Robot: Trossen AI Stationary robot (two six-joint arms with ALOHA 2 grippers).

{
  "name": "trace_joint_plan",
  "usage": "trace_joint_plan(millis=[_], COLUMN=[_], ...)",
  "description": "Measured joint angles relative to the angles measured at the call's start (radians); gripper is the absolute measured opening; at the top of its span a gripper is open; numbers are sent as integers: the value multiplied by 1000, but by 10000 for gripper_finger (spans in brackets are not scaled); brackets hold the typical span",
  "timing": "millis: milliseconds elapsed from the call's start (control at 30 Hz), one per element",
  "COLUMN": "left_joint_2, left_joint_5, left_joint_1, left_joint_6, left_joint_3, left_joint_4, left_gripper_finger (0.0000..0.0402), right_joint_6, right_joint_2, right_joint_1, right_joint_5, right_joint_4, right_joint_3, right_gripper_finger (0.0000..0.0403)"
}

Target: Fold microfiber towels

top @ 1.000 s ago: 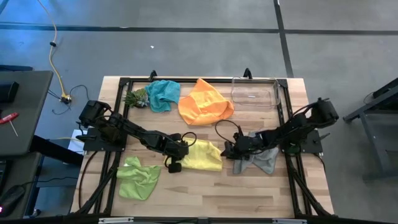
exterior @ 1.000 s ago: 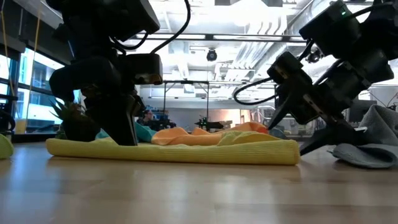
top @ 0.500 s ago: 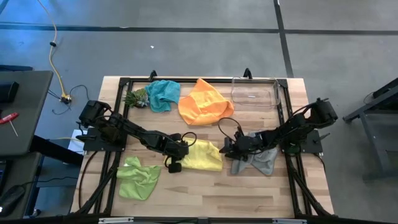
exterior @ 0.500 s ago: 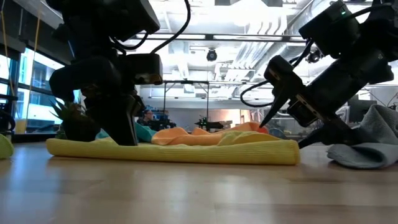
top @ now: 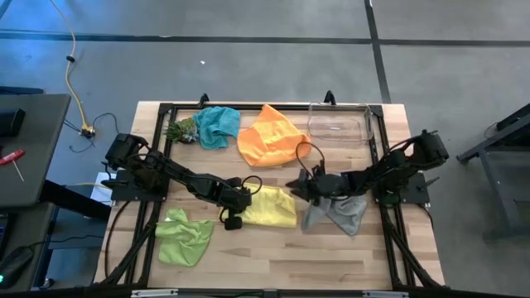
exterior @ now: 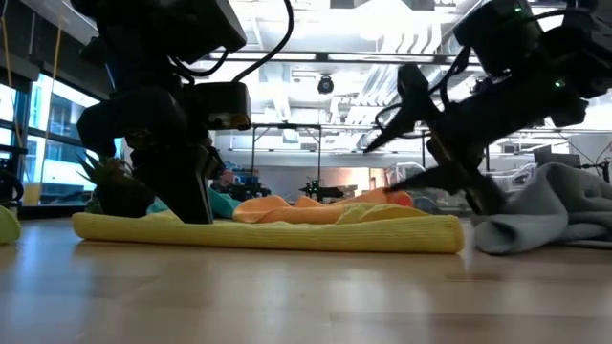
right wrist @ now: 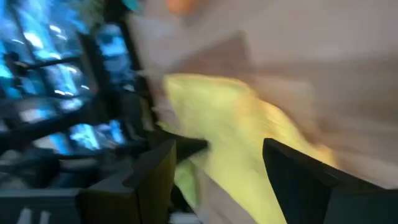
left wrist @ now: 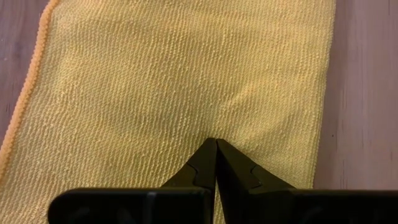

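Note:
The folded yellow towel point(top: 272, 207) lies flat at the table's middle, and my left gripper point(top: 240, 204) is shut with its tips down on the towel's left part point(left wrist: 186, 81). My right gripper point(top: 292, 184) hovers open just past the towel's right end point(exterior: 435, 229), with nothing between its fingers point(right wrist: 155, 174). The grey towel point(top: 335, 213) lies crumpled under the right arm. Orange point(top: 273, 136) and teal point(top: 217, 126) towels lie bunched at the back. The lime green one point(top: 184, 236) is at the near left. My left gripper presses its shut fingertips point(left wrist: 216, 149) down on the top layer of the yellow towel point(left wrist: 216, 132), near its left end. The fingers slant down from the table's left. The towel lies flat on the table under them.
A clear bin point(top: 339, 124) stands at the back right. A small green spiky plant point(top: 180, 130) sits beside the teal towel. A black frame point(top: 166, 108) borders the table. Bare wood point(top: 273, 257) runs along the near edge.
My right gripper has gone toward the table's left and far edge, risen a little, rolled, and tipped up nearer to level, staying open. The grey towel's near-left part has slid toward the yellow towel and spread out.

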Motion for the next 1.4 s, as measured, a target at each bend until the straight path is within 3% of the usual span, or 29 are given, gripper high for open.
trace_joint_plan(millis=[200,333,533,700,933,1167,1400], left_joint_2=[0,0,0,0,0,1,1], left_joint_5=[3,22,24,25,34,44,60], left_joint_1=[0,0,0,0,23,45,45], left_joint_6=[1,7,-3,-1,-16,-17,-16], left_joint_3=[0,0,0,0,0,0,0], left_joint_4=[7,11,11,16,19,25,25], left_gripper_finger=[1,0,0,0,0,1,0], right_joint_6=[-164,-291,-334,-170,-61,-56,-20], right_joint_2=[-21,-92,-257,-318,-159,8,49], right_joint_1=[-42,-58,-57,-22,35,26,17], right_joint_5=[8,-4,-27,-152,-286,-265,-183], right_joint_4=[152,127,-191,-509,-574,-619,-592], right_joint_3=[0,0,0,34,122,200,252], right_gripper_finger=[234,234,234,234,234,233,233])
